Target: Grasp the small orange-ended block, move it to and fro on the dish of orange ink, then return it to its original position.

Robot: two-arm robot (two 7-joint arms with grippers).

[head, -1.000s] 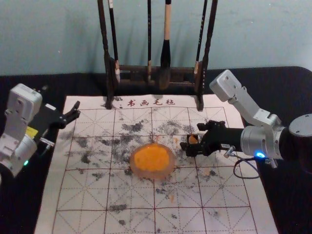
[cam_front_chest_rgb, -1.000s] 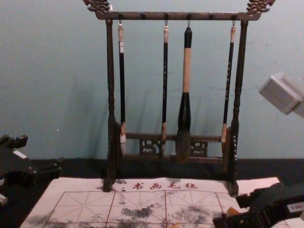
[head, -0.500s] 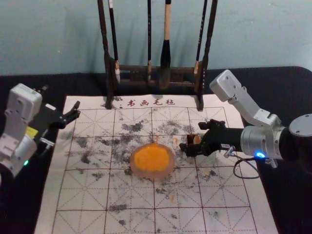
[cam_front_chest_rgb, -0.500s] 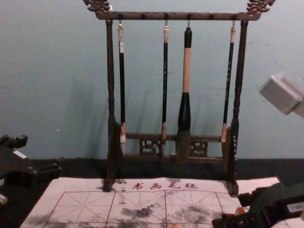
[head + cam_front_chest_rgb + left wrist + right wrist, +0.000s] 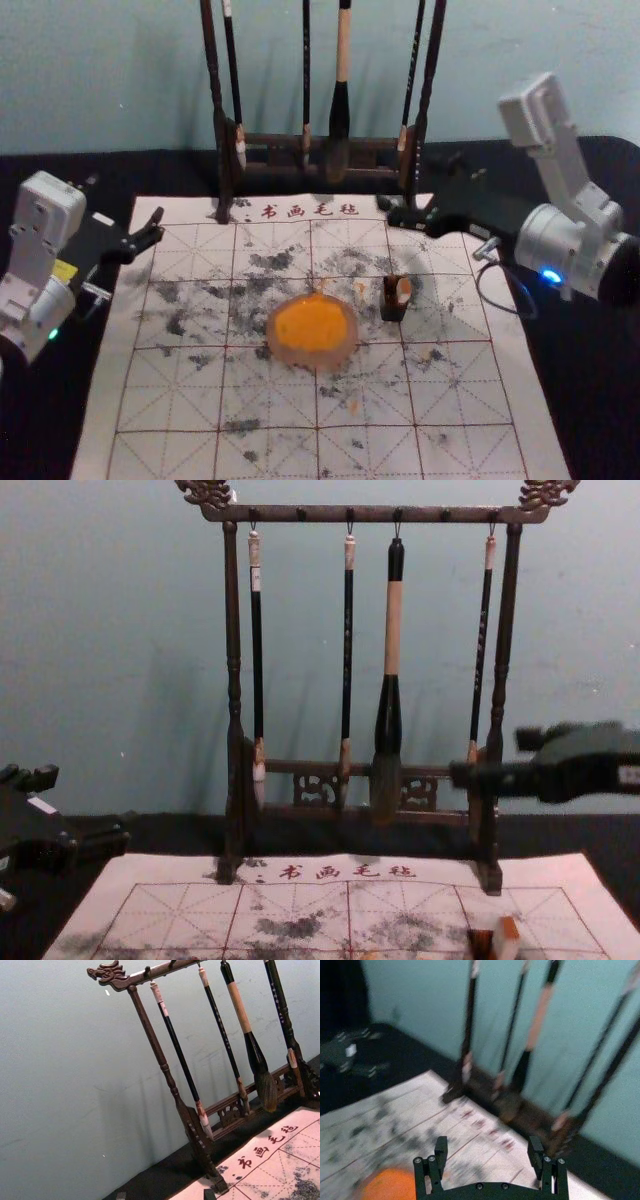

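Lower left in the chest view, your left gripper [image 5: 86, 808] is idling, fingers spread. Right of the head view's central dish [image 5: 288, 352], the block [image 5: 404, 290] is standing; your open right gripper [image 5: 490, 757], raised high, is well clear of it.

Head view down over mat [image 5: 270, 400], chest view low, level, 2 wrist views tilted, all 4 sharing rack [image 5: 320, 514]

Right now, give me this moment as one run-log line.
Right gripper raised, jaws open | small orange-ended block ungripped, right of round orange-ink dish | left gripper parked left
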